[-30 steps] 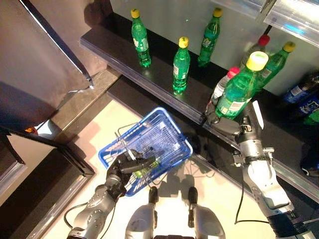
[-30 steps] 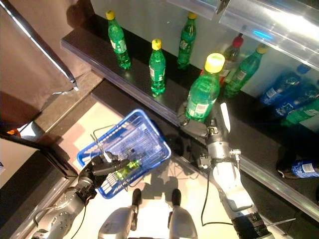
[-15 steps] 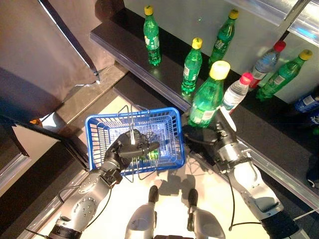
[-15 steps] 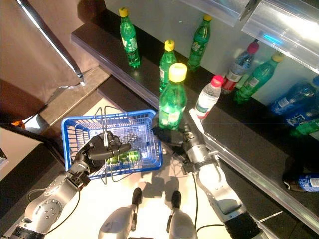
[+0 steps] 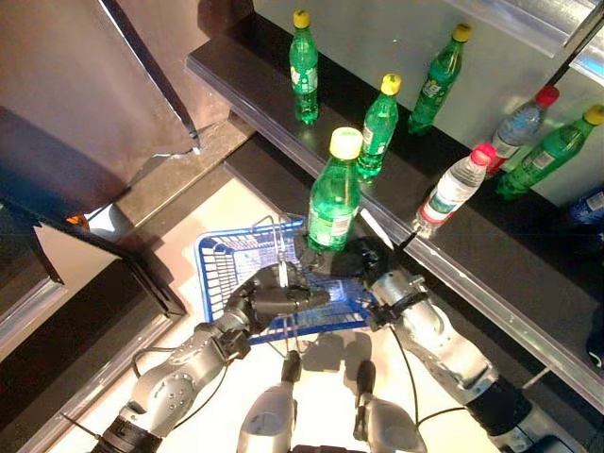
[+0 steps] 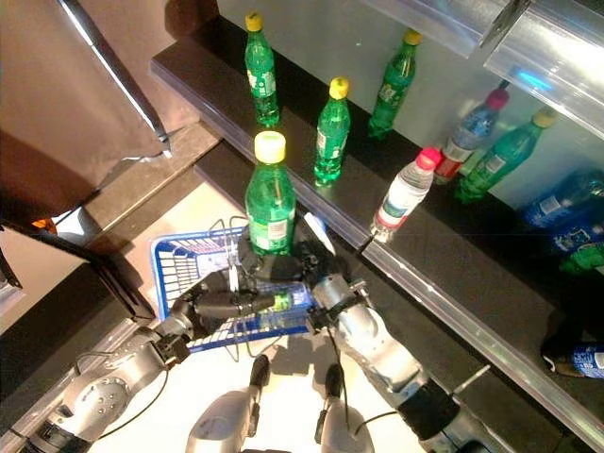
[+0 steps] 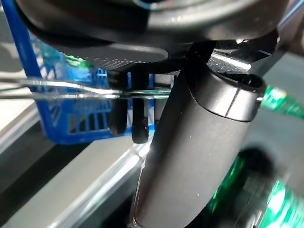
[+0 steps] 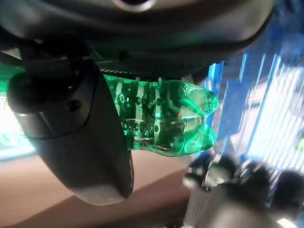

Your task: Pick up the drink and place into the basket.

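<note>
The right hand (image 5: 363, 262) is curled round the lower part of the green drink bottle (image 5: 332, 193), which stands upright above its fingers — directly over the blue basket (image 5: 222, 264). The bottle's base is masked by the hand in the eye views; only the right wrist view shows it. The left hand (image 5: 267, 301) is clamped on the basket's wire handles (image 5: 281, 257), thumb over them. A green bottle inside the basket (image 6: 279, 301) is mostly hidden behind those fingers.
</note>
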Robot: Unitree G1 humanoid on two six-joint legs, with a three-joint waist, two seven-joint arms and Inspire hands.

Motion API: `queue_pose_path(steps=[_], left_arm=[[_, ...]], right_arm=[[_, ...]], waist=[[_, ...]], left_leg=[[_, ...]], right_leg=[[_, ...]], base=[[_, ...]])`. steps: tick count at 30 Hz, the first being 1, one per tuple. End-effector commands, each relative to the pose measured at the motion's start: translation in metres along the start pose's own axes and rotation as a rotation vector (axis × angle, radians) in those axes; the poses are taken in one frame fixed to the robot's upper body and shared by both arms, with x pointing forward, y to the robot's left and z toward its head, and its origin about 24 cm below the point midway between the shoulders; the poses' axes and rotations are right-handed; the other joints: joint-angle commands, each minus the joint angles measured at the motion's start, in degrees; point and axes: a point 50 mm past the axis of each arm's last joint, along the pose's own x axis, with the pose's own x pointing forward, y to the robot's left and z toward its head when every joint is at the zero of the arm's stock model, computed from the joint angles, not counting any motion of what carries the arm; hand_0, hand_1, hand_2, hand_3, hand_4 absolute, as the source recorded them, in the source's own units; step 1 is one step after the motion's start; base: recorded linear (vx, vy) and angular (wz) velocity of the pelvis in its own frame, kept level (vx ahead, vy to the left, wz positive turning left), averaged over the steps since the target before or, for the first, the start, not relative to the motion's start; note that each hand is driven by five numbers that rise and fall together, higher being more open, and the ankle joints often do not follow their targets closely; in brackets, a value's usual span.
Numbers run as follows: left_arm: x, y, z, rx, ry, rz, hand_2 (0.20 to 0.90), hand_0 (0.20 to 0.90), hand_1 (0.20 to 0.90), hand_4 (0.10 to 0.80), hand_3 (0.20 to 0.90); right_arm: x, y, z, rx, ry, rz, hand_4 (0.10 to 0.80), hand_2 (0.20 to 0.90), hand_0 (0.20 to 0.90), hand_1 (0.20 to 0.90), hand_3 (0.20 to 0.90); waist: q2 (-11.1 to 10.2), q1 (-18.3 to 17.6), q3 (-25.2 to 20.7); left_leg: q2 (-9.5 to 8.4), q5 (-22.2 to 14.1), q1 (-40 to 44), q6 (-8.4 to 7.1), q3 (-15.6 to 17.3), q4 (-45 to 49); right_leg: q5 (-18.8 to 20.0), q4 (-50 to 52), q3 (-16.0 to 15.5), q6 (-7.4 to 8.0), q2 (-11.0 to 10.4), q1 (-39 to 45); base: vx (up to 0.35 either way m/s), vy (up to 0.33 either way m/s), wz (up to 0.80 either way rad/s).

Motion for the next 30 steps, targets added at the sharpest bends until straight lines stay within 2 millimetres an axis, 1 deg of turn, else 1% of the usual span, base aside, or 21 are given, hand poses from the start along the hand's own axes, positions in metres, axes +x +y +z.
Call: queue_pose_path(steps=[1,5,9,10,11,12,16,17,18,19,20,22,25,28,30], left_arm=[[-0.004,-0.093,0.077,-0.035,-0.413,-0.575,0.3,0.3,0.3,0.1,0.2],[-0.005,-0.112,0.082,-0.088,-0.41,-0.717,0.3,0.3,0.3,0.1,0.2],[-0.006,-0.122,0.09,-0.101,-0.445,-0.803,0.3,0.3,0.3,0.1,0.2],[-0.007,-0.124,0.091,-0.101,-0.455,-0.811,0.3,0.3,0.3,0.1,0.2],[-0.008,-0.126,0.096,-0.089,-0.483,-0.825,0.3,0.3,0.3,0.1,0.2],[-0.008,-0.127,0.099,-0.079,-0.499,-0.828,0.3,0.3,0.3,0.1,0.2],[-0.014,-0.125,0.11,-0.056,-0.552,-0.845,0.3,0.3,0.3,0.1,0.2],[-0.014,-0.125,0.112,-0.052,-0.56,-0.847,0.3,0.3,0.3,0.1,0.2],[-0.016,-0.126,0.118,-0.035,-0.587,-0.854,0.3,0.3,0.3,0.1,0.2],[-0.017,-0.127,0.122,-0.02,-0.608,-0.857,0.3,0.3,0.3,0.1,0.2],[-0.019,-0.128,0.131,-0.01,-0.639,-0.863,0.3,0.3,0.3,0.1,0.2],[-0.021,-0.129,0.138,-0.013,-0.666,-0.872,0.3,0.3,0.3,0.1,0.2],[-0.023,-0.129,0.142,-0.026,-0.691,-0.897,0.3,0.3,0.3,0.1,0.2],[-0.025,-0.133,0.147,-0.042,-0.73,-0.966,0.3,0.3,0.3,0.1,0.2],[-0.026,-0.137,0.149,-0.044,-0.753,-1.008,0.3,0.3,0.3,0.1,0.2]], right_arm=[[0.016,0.034,0.039,0.033,-0.25,0.097,0.1,0.3,0.3,0.3,0.2],[0.029,0.031,0.029,-0.043,-0.202,0.052,0.1,0.3,0.3,0.3,0.2],[0.037,0.022,0.014,-0.097,-0.146,0.001,0.1,0.3,0.3,0.3,0.2],[0.038,0.02,0.01,-0.107,-0.128,-0.012,0.1,0.3,0.3,0.3,0.2],[0.038,0.015,0.001,-0.142,-0.096,-0.038,0.1,0.3,0.3,0.3,0.2],[0.037,0.011,-0.004,-0.16,-0.078,-0.053,0.1,0.3,0.3,0.3,0.2],[0.031,-0.006,-0.022,-0.254,-0.025,-0.137,0.1,0.3,0.3,0.3,0.2],[0.031,-0.008,-0.023,-0.264,-0.027,-0.142,0.1,0.3,0.3,0.3,0.2],[0.031,-0.012,-0.024,-0.299,-0.041,-0.157,0.1,0.3,0.3,0.3,0.2],[0.032,-0.016,-0.024,-0.327,-0.052,-0.167,0.1,0.3,0.3,0.3,0.2],[0.034,-0.023,-0.021,-0.361,-0.067,-0.188,0.1,0.3,0.3,0.3,0.2],[0.035,-0.029,-0.02,-0.386,-0.085,-0.203,0.1,0.3,0.3,0.3,0.2],[0.036,-0.032,-0.022,-0.388,-0.077,-0.211,0.1,0.3,0.3,0.3,0.2],[0.039,-0.031,-0.03,-0.381,-0.037,-0.198,0.1,0.3,0.3,0.3,0.2],[0.043,-0.029,-0.035,-0.323,-0.001,-0.2,0.1,0.3,0.3,0.3,0.2]], waist=[[0.84,-0.53,-12.39],[1.4,-0.41,-10.69],[1.85,-0.45,-9.14],[1.91,-0.5,-8.87],[2.07,-0.61,-8.27],[2.17,-0.69,-7.91],[2.51,-0.88,-7.14],[2.55,-0.88,-6.95],[2.69,-0.94,-6.34],[2.79,-1.03,-5.82],[3.03,-1.22,-4.79],[3.19,-1.36,-3.7],[3.26,-1.48,-2.53],[3.37,-1.33,-1.12],[3.58,-1.14,-0.39]], left_leg=[[-4.56,-3.26,-5.08,1.63,2.79,7.94],[-5.19,-3.99,-7.16,1.82,2.91,11.27],[-5.45,-4.9,-8.77,1.99,3.43,14.01],[-5.51,-5.14,-9.05,2.03,3.57,14.51],[-5.65,-5.51,-9.66,2.19,3.76,15.48],[-5.68,-5.62,-9.98,2.27,3.92,15.89],[-5.72,-5.8,-10.59,2.57,4.43,16.23],[-5.75,-5.81,-10.76,2.62,4.5,16.29],[-5.82,-5.77,-11.35,2.79,4.72,16.38],[-5.83,-5.68,-11.86,2.89,4.94,16.42],[-5.83,-5.47,-12.71,2.97,5.33,16.44],[-5.85,-5.24,-13.43,3.07,5.53,16.34],[-5.93,-5.12,-14.47,3.19,5.57,16.54],[-6.03,-4.96,-15.81,3.29,5.55,17.09],[-6.02,-4.9,-16.32,3.31,5.56,17.18]], right_leg=[[-4.4,5.28,-1.84,-1.96,-0.14,-1.72],[-4.92,7.8,-2.42,-2.52,-0.88,-3.17],[-5.54,10.25,-3.01,-2.95,-1.48,-4.53],[-5.7,10.72,-3.05,-3.03,-1.58,-4.83],[-5.95,11.76,-3.01,-3.12,-1.79,-5.53],[-5.99,12.28,-2.96,-3.16,-1.88,-5.98],[-6.14,13.34,-2.61,-3.04,-2.02,-7.19],[-6.16,13.47,-2.57,-3.03,-2.04,-7.41],[-6.17,13.87,-2.36,-2.99,-2.03,-8.24],[-6.14,14.19,-2.17,-2.98,-2.0,-8.97],[-6.02,14.66,-1.88,-2.97,-1.94,-10.16],[-5.84,14.91,-1.58,-2.95,-1.84,-11.13],[-5.71,15.57,-1.23,-2.97,-1.77,-12.59],[-5.46,16.26,-1.27,-3.16,-1.85,-14.05],[-5.33,16.62,-1.44,-3.34,-1.96,-14.78]], base=[[-0.05,0.055,0.03],[-0.037,0.051,0.13],[-0.035,0.038,0.13],[-0.022,0.049,0.13],[-0.024,0.048,0.07],[-0.02,0.046,0.04],[-0.022,0.027,0.05],[-0.093,0.019,0.01],[-0.135,0.01,0.01],[-0.214,0.017,0.01],[-0.186,0.009,0.02],[-0.151,-0.005,0.02],[-0.124,-0.01,0.01],[-0.093,-0.014,0.09],[-0.066,-0.002,-0.01]])
